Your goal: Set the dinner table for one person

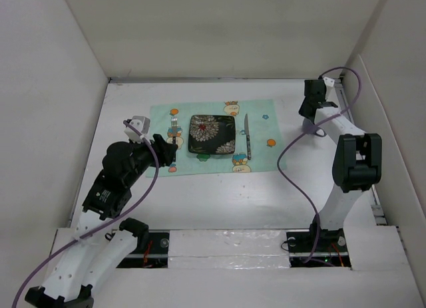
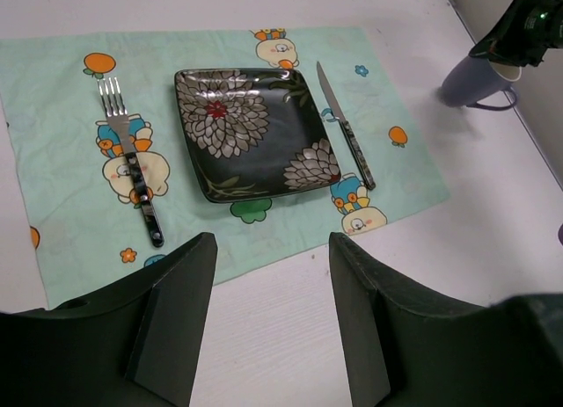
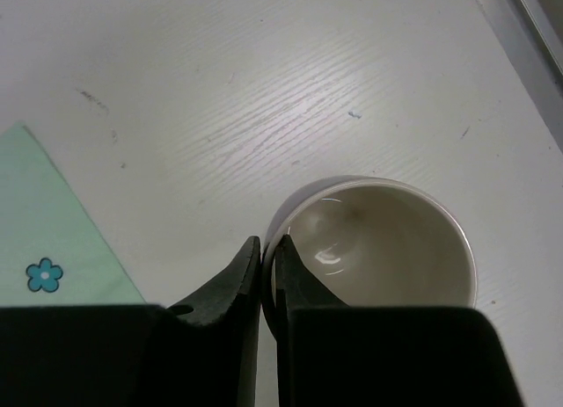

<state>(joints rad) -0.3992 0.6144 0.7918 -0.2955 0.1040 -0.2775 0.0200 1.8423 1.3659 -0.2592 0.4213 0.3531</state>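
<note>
The white dinner table bears a mint-green placemat. On it lie a dark floral square plate, a fork to its left and a knife to its right. All show in the left wrist view: plate, fork, knife. My right gripper is shut on the rim of a lavender mug, one finger inside and one outside, right of the placemat. My left gripper is open and empty above the placemat's near edge.
White wall panels close in the table on the left, back and right. A metal rail runs along the right edge near the mug. The placemat's corner lies left of the mug.
</note>
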